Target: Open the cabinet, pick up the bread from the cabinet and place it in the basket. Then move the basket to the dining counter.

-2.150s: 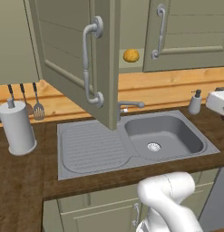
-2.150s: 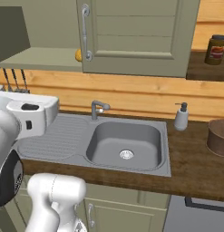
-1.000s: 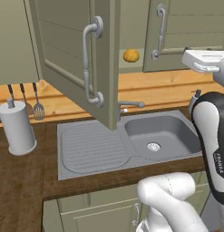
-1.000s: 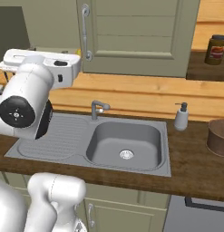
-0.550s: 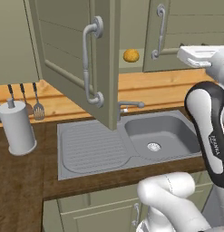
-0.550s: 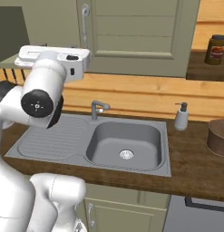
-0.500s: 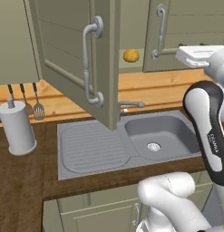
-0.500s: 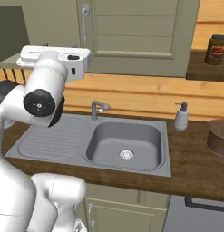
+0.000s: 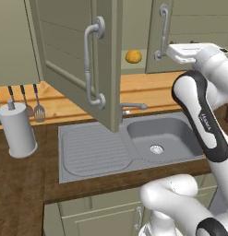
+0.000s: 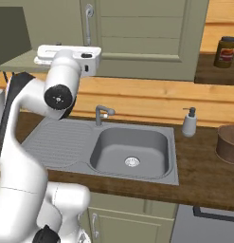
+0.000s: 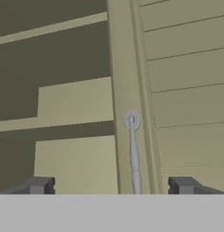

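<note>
The cabinet (image 9: 78, 55) hangs above the sink, its left door swung open and its right door (image 9: 194, 23) closed. The bread (image 9: 133, 56), a small golden bun, lies on the lower shelf inside. My gripper (image 9: 171, 51) is held level at shelf height just right of the bread, in front of the closed door's handle (image 9: 162, 32). In the hand view the gripper (image 11: 111, 186) is open with nothing between its fingertips (image 11: 38, 185), and that handle (image 11: 133, 154) is straight ahead. The basket (image 10: 227, 142) stands on the worktop at far right. The dining counter is out of view.
The open door's long handle (image 9: 90, 64) juts out over the grey sink (image 9: 157, 138) and tap (image 9: 129, 108). A paper roll (image 9: 16, 131) and hanging utensils (image 9: 34, 103) are at left. A soap dispenser (image 10: 188, 122) and a jar (image 10: 225, 51) are at right.
My arm has lifted, and the hand has moved left and up from beside the sink to the cabinet front. The gripper has stayed open.
</note>
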Available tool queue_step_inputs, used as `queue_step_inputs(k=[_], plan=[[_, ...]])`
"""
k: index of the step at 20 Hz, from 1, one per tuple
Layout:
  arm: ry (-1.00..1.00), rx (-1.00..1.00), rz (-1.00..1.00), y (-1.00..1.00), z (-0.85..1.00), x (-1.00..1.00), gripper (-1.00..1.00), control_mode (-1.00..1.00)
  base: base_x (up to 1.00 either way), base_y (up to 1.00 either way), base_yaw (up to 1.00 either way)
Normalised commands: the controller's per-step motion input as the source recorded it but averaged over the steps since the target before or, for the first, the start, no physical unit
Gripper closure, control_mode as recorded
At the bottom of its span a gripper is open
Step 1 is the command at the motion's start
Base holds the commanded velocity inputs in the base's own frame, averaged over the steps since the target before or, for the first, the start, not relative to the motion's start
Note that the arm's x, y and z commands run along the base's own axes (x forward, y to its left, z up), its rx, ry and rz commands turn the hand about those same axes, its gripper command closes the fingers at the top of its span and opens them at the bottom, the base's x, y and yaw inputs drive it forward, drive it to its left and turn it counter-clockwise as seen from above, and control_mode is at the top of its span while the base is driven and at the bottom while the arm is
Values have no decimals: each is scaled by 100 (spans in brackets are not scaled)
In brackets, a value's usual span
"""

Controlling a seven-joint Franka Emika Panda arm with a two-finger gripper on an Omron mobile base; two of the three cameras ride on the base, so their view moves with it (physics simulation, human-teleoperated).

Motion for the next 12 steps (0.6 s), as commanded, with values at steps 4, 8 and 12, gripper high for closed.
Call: queue_step_inputs(k=[4,8,12], plan=[[3,0,0,0,0,62,-100,-100,0,0,0],[0,0,0,-1,0,61,-100,-100,0,0,0],[0,0,1,-7,0,53,-100,-100,0,0,0]])
